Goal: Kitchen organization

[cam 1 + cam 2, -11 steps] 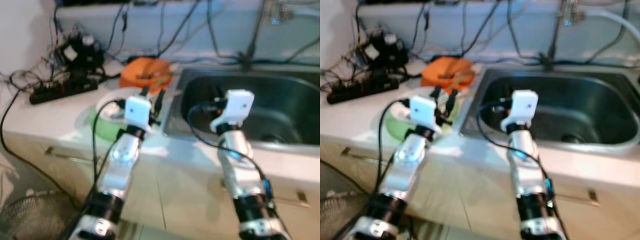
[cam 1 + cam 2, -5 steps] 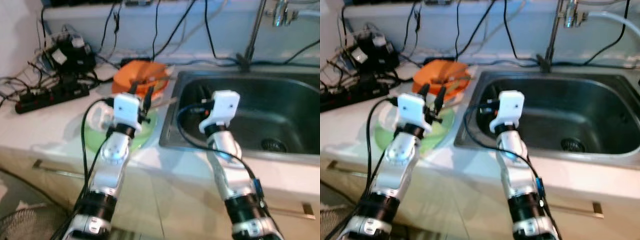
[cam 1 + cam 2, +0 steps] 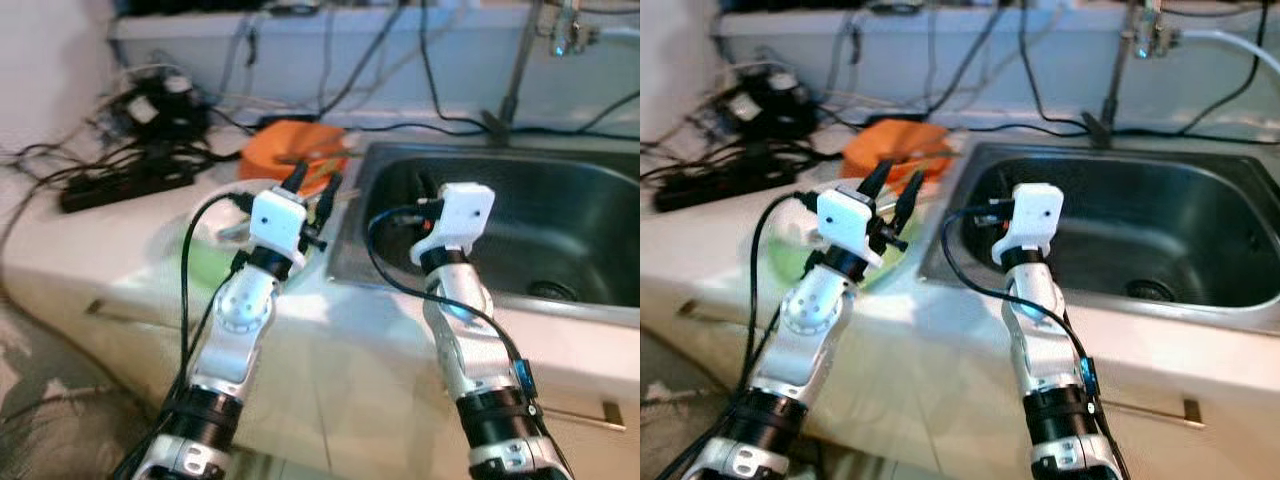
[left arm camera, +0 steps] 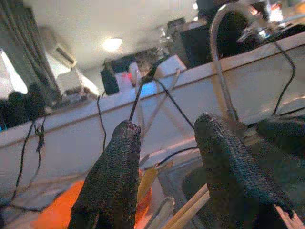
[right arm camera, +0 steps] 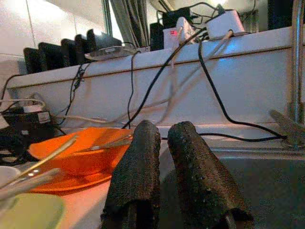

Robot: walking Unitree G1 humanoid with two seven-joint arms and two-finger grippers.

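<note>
The left gripper (image 3: 312, 190) is raised above the white countertop (image 3: 90, 240) with its two black fingers (image 4: 114, 181) spread apart and nothing between them, hovering over a pale green plate (image 3: 205, 262) that lies near the counter's front edge beside the sink. The right gripper (image 5: 159, 181) is held over the left part of the stainless steel sink (image 3: 560, 230), its fingers pressed nearly together and empty. Behind the green plate, close to the sink's back left corner, sits an orange dish (image 3: 290, 150) with light-coloured chopsticks (image 5: 43, 160) resting on it. Towards the counter's left back corner lies a black power strip (image 3: 125, 185) amid a tangle of black cables and adapters (image 3: 160, 100). More cables hang down the pale wall behind the counter. A metal tap (image 3: 525, 60) rises at the back edge of the sink. Below the counter, pale cabinet fronts carry slim metal handles (image 3: 580, 415).
</note>
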